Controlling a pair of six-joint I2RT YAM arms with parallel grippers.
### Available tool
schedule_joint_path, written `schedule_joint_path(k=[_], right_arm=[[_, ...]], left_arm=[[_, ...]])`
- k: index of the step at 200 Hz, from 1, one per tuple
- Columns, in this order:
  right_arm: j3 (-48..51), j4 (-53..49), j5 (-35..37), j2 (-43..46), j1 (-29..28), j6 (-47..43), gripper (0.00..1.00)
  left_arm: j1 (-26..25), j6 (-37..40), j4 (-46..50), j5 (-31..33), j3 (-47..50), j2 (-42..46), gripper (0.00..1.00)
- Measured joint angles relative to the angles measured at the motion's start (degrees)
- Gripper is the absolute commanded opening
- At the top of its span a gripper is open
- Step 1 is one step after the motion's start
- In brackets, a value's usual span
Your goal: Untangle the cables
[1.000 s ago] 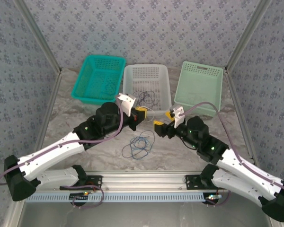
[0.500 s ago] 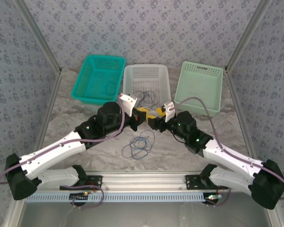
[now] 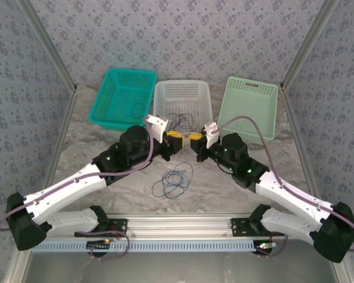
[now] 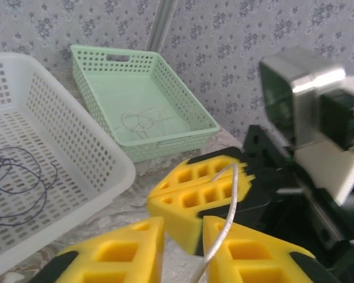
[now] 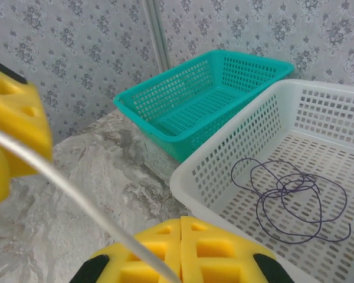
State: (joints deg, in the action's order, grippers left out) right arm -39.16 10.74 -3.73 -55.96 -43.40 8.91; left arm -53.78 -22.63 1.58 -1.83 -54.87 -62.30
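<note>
Right gripper (image 5: 182, 231): fingers pressed together, clamped on a pale cable (image 5: 76, 191). The cable leaves the fingertips and runs off toward 10 o'clock in my right wrist view. In the top view this gripper (image 3: 196, 143) sits by the near rim of the white basket (image 3: 183, 83).

Left gripper (image 4: 183, 229): fingers a little apart, with the pale cable rising through the gap. I cannot tell whether either pad touches it. Seen from my left wrist, the cable arcs up toward 1 o'clock and ends at the closed fingers of the right gripper, just beyond my own. In the top view the left gripper (image 3: 177, 141) faces the right one tip to tip, near it, with a small gap between.

Arms: my left arm (image 3: 71, 186) comes in from its base at 7 o'clock, stretched long toward the centre. My right arm (image 3: 289, 197) mirrors it from 5 o'clock. The two sets of fingers point at each other.

Held cable: a short span between the two grippers, long axis 9-to-3 in the top view, bowed rather than taut.

Other cables:
- Blue and black cables (image 3: 174, 180) lie in loose loops on the bench (image 3: 212, 188), at 6 o'clock from the grippers and apart from both.
- A purple cable (image 5: 289, 200) lies looped flat in the white basket.
- A thin pale loop (image 4: 144, 124) lies in the green basket (image 4: 115, 91), at 1 o'clock.
- A dark loop (image 3: 135, 109) lies in the teal basket (image 3: 106, 100), at 11 o'clock.
</note>
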Motion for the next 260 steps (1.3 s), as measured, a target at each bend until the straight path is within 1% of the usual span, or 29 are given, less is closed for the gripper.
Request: schedule_joint_path(k=[8, 19, 28, 38, 41, 62, 88, 112, 136, 168, 186, 215, 241, 260], right_arm=[[-0.83, -1.70, 0.04, 0.72, 0.04, -0.02, 0.00], [-2.43, -4.31, 0.17, 1.75, 0.13, -0.26, 0.00], [-4.26, -6.73, 0.50, 2.45, 0.15, -0.46, 0.00], [-7.08, -9.94, 1.11, 2.91, 0.24, -0.70, 0.00], [-7.98, -10.75, 1.33, 2.97, 0.28, -0.83, 0.00], [-15.85, -17.88, 3.28, 3.04, 0.79, -1.38, 0.00], [-26.56, -26.62, 7.37, 2.16, 1.95, -2.64, 0.00], [-34.67, -31.89, 10.29, 0.39, 3.56, -4.55, 0.00], [-39.52, -35.52, 11.89, -0.87, 5.31, -5.79, 0.00], [-43.82, -39.01, 13.57, -2.51, 7.08, -6.95, 0.00], [-45.09, -40.15, 14.86, -3.48, 9.03, -7.41, 0.00], [-45.33, -41.92, 16.41, -5.25, 14.03, -7.72, 0.00], [-43.78, -41.81, 16.81, -6.29, 18.53, -7.89, 0.00], [-42.64, -40.50, 16.48, -8.37, 22.97, -7.69, 0.00]], left_arm=[[0.07, 0.24, 0.09, 0.87, 0.26, 0.39, 0.55], [0.15, -0.39, 0.24, 2.32, 0.83, 1.14, 0.75], [0.17, -0.20, 0.57, 3.56, 1.33, 1.79, 0.84], [0.17, -0.22, 1.05, 5.11, 1.86, 2.56, 0.98], [0.17, -0.20, 1.33, 5.46, 1.95, 2.73, 0.99], [0.22, 0.07, 2.45, 8.11, 2.86, 3.80, 1.00], [0.22, 0.07, 3.98, 10.86, 4.48, 4.17, 1.00], [0.22, 0.04, 5.18, 12.72, 7.08, 3.85, 0.99], [0.24, 0.00, 6.10, 13.73, 8.92, 2.03, 0.99], [0.33, -0.94, 6.36, 13.84, 10.47, -1.33, 1.00], [0.33, -1.55, 6.12, 13.64, 11.26, -2.51, 1.00], [0.33, -2.75, 5.73, 13.00, 12.48, -2.75, 0.99], [0.33, -3.78, 4.87, 12.96, 14.19, -2.75, 1.00], [0.33, -4.35, 4.66, 12.96, 15.47, -2.73, 1.00]])
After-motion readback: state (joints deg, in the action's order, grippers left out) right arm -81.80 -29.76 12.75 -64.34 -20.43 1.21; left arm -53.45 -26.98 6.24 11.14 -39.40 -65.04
